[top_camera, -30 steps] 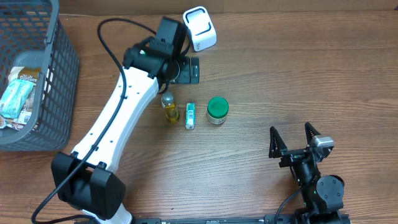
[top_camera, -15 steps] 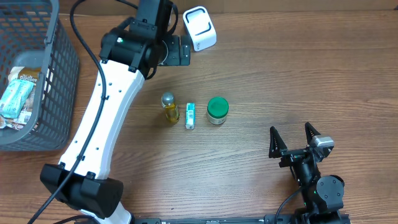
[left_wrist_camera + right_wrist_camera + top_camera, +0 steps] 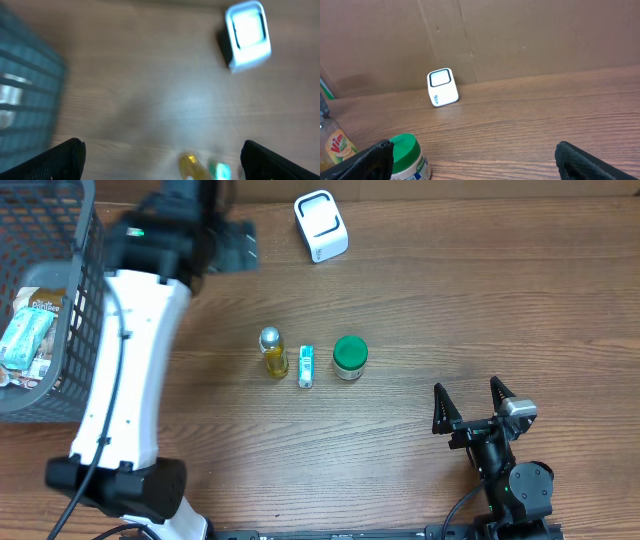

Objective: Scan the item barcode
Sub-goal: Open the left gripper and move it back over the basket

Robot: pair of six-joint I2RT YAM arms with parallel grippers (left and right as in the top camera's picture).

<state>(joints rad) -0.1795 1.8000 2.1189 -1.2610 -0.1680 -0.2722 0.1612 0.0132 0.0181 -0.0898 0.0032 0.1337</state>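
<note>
1. A white barcode scanner stands at the far edge of the wooden table, against a cardboard wall.
2. Three items sit in a row in front of the scanner, well apart from it. They are a small bottle of yellow liquid, a slim white-and-teal box lying flat just beside it, and a green-lidded jar at the row's right end.
3. The left gripper, blurred, hangs above the table to the scanner's left, between the scanner and the wire basket. Its wrist view shows the jaws spread wide and empty.
4. The right gripper sits low, well apart from the scanner on the near right. Its jaws are released, grasp nothing and face the scanner.
5. The basket, far to the scanner's left, holds food packets.
</note>
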